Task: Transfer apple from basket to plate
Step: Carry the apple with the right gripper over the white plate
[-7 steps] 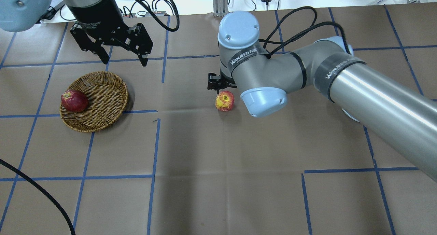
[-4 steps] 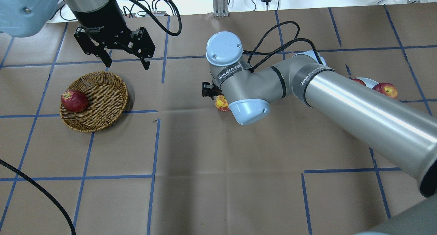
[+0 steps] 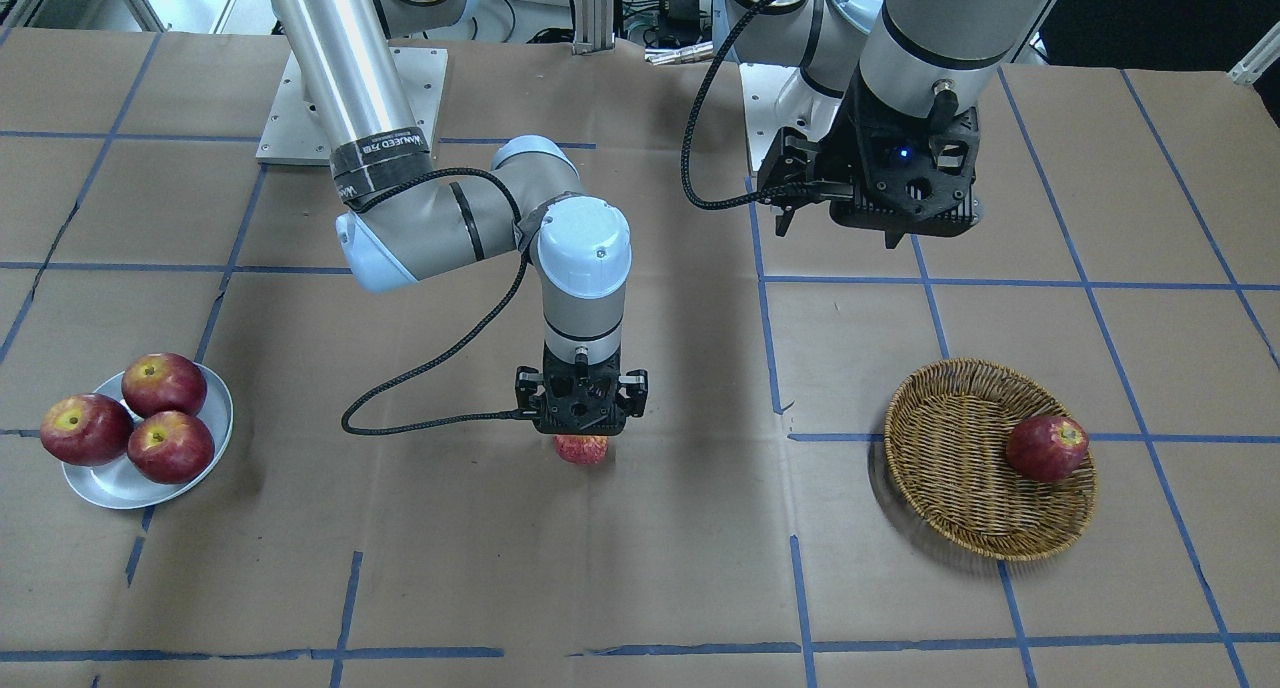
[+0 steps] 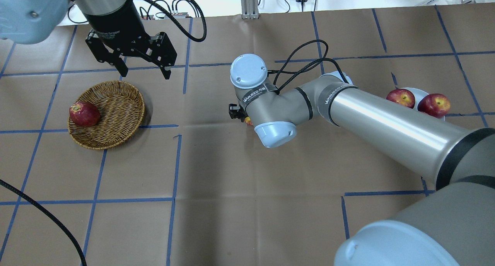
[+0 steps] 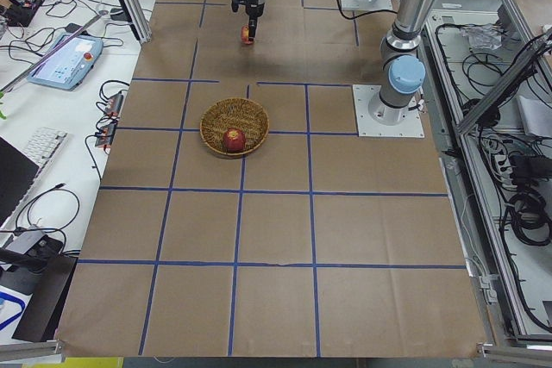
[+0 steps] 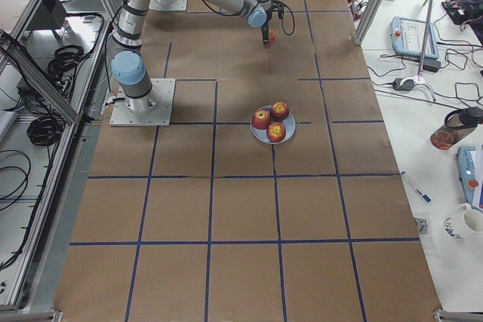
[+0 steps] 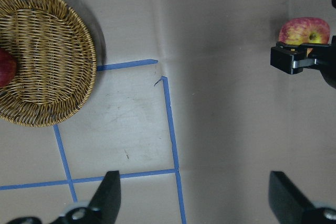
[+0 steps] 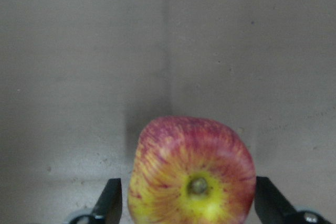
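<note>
The streaked pinkish-red apple (image 3: 582, 450) with a yellow stem patch stands on the table's middle, outside the basket; it also shows in the right wrist view (image 8: 191, 177) and the left wrist view (image 7: 304, 31). My right gripper (image 3: 582, 436) is open and low over it, a finger (image 8: 109, 203) on each side. The wicker basket (image 4: 116, 103) sits at the left with one dark red apple (image 4: 84, 114) in it. My left gripper (image 4: 145, 73) is open and empty, high beyond the basket. The pale plate (image 3: 100, 488) holds three dark red apples (image 3: 150, 383).
The table is covered in brown paper with a blue tape grid (image 4: 176, 161). The right arm's long link (image 4: 386, 123) stretches low across the table from the right, partly hiding the plate (image 4: 419, 91) in the overhead view. A black cable (image 4: 38, 215) crosses the near left corner.
My right arm has come down and shifted left, so the gripper now straddles the streaked apple, which is almost hidden in the overhead view. The left gripper has barely moved.
</note>
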Available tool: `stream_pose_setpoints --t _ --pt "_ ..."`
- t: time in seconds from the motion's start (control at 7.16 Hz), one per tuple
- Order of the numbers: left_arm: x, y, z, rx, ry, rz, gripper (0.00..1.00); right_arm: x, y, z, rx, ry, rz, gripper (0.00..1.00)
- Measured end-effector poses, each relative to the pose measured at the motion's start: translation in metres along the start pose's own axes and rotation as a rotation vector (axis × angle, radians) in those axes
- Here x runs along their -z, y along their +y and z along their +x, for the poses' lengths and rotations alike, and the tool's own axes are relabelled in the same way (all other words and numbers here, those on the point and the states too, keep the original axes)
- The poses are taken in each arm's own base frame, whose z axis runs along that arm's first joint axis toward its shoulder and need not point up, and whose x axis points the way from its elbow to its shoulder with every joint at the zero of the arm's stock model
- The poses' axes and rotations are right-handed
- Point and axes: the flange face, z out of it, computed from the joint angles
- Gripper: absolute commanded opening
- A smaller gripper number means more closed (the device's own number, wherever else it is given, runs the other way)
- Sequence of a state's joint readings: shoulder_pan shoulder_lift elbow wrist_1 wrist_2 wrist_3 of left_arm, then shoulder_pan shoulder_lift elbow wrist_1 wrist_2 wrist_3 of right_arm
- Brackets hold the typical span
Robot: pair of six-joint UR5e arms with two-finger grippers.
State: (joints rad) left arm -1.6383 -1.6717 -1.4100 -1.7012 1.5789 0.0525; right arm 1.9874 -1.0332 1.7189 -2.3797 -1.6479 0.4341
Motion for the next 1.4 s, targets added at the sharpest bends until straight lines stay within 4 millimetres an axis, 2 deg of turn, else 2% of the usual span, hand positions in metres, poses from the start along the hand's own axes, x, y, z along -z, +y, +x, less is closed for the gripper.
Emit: stream_pose_setpoints --t 0.14,0.28,0.42,0.56,0.7,0.98,1.12,1.4 --pt "0.000 0.000 0.000 0.000 0.000 0.000 0.99 0.003 -0.004 0.004 0.002 0.011 0.010 0.55" --pt "0.000 0.000 0.000 0.000 0.000 0.000 0.99 0.017 -0.013 0.011 0.002 0.029 0.036 0.55" --pt "0.000 0.001 0.000 0.000 0.001 -0.001 0.99 0.044 -0.024 0.024 0.015 0.045 0.058 0.54" --pt "0.000 0.001 0.000 0.000 0.002 0.000 0.99 0.073 -0.038 0.050 0.040 0.069 0.055 0.54" --pt "0.000 0.001 0.000 0.000 0.003 0.000 0.99 0.100 -0.052 0.088 0.065 0.092 0.040 0.54" --pt "-0.001 0.000 0.001 0.000 0.006 -0.002 0.99 0.141 -0.072 0.189 0.134 0.126 0.010 0.54" --pt "-0.001 0.000 0.001 0.000 0.006 -0.002 0.99 0.150 -0.077 0.241 0.174 0.136 -0.004 0.54" --pt "-0.002 -0.001 0.001 0.001 0.008 -0.004 0.99 0.150 -0.080 0.347 0.236 0.149 -0.045 0.54"
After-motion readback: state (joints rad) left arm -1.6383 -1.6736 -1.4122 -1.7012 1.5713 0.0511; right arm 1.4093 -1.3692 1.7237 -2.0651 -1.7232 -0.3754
